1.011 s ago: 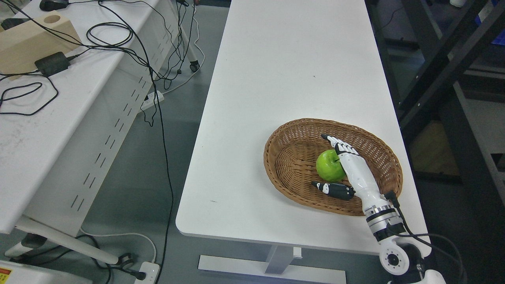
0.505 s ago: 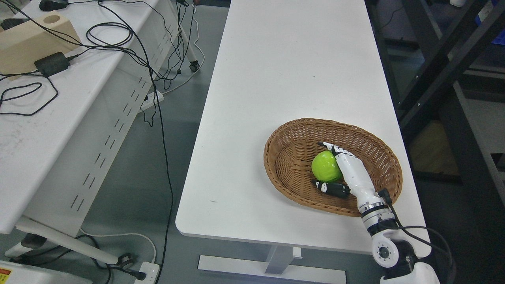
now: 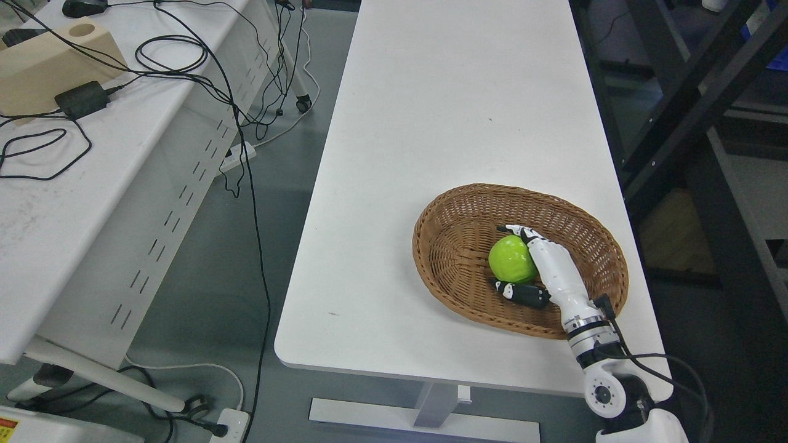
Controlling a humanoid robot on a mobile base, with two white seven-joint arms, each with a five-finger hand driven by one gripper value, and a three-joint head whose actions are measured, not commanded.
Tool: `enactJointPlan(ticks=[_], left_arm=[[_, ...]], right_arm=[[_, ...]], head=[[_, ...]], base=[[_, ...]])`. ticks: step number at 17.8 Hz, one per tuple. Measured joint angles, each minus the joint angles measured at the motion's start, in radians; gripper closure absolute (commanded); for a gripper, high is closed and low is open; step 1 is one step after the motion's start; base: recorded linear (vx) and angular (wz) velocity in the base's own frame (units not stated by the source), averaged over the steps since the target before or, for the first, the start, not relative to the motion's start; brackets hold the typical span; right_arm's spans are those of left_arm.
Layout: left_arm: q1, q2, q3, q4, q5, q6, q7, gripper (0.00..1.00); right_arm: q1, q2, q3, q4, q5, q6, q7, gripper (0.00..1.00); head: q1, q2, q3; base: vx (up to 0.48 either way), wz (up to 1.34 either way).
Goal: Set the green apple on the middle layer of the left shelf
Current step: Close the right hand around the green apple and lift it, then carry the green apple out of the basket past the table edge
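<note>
Your right hand (image 3: 542, 271) is reaching in from the near right corner of the white table (image 3: 449, 111) and lying inside the wicker basket (image 3: 443, 246), which is sitting near the table's front right edge. Its fingers (image 3: 520, 232) are curling over the far side of the green apple (image 3: 511, 259) while the thumb (image 3: 520, 292) is pressing in below it, so the hand is gripping the apple. The apple is sitting in the middle of the basket. Left of the table, a desk (image 3: 74, 203) is carrying tangled black cables (image 3: 178, 67).

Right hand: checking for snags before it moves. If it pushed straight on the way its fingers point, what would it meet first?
Probably the far wall of the wicker basket; the right hand holds the green apple.
</note>
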Motion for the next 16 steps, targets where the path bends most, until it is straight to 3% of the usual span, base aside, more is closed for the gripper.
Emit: enactJointPlan(ticks=[8,16], left_arm=[[0.000,0.000,0.000,0.000,0.000,0.001,0.000,0.00],[0.000,0.000,0.000,0.000,0.000,0.005,0.000,0.00]], right_arm=[[0.000,0.012,-0.085,-0.080,-0.135,-0.125,-0.138,1.00],[0.039,0.048,-0.164,-0.139,-0.198,-0.176,-0.160,0.99]], head=[[0.0000,0.000,0.000],[0.0000,0.000,0.000]], base=[[0.000,0.00],[-0.012,0.00]])
